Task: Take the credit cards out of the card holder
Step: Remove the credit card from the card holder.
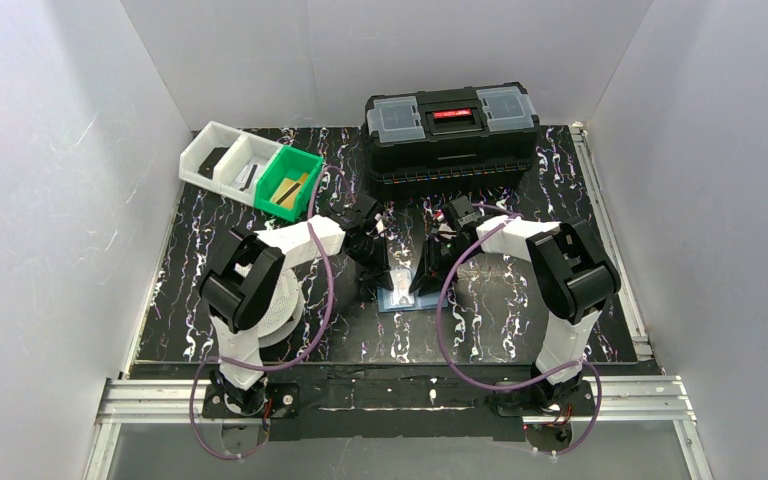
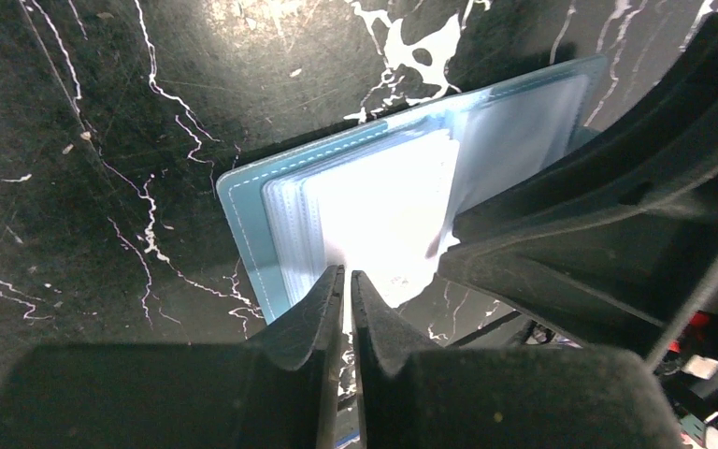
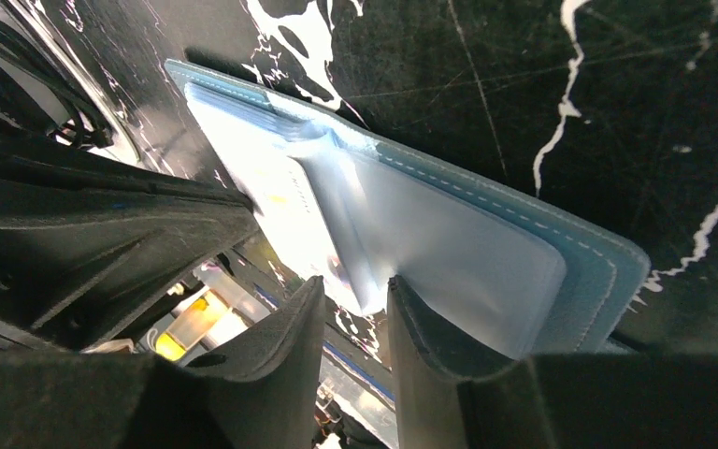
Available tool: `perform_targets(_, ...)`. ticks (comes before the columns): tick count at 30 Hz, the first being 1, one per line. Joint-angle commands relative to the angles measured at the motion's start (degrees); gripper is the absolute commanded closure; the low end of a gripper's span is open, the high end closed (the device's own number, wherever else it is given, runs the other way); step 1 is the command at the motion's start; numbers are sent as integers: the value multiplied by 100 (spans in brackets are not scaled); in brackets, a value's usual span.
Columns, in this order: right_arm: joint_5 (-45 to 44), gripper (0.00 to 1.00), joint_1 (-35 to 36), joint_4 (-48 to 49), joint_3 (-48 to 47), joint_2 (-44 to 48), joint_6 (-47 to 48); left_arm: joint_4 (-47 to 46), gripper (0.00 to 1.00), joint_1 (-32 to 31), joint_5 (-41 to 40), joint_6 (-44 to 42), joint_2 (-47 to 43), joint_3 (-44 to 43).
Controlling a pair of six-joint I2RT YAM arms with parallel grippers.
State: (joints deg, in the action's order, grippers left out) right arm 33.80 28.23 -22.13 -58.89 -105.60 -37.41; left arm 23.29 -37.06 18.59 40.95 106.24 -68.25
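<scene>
Blue card holder (image 2: pixel 243 234) lies open on the black marbled worktop (image 1: pixel 210 260) between both hands. No card lies out beside it. A pale card (image 3: pixel 285 187) sits in a clear sleeve, so removal seems barely begun. The left hand (image 2: pixel 347 281) is pinched shut at the sleeves' edge; the right hand (image 3: pixel 355 290) stands narrowly parted around another sleeve. Faint print on the card and the red label on the toolbox (image 1: pixel 450 160) are unreadable.

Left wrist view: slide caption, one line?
Left gripper shut at the glare-washed clear sleeves of the open blue folding card holder on the black marbled table.
</scene>
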Motion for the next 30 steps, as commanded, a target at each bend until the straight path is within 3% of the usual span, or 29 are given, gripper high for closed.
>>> perform_targets(1, 207, 62, -101, 390, 153, -82, -105, 271, 96, -141, -153, -20, 232, -124)
perform_targets(15, 687, 62, -368, 1024, 563, -177, -310, 302, 100, -264, -148, 167, 491, -449)
perform_targets(24, 661, 62, -379, 1000, 496, -272, -317, 723, 84, -100, -761, -211, -389, -243)
perform_targets(30, 645, 62, -379, 973, 485, -286, -320, 694, 84, -99, -742, -219, -371, -155)
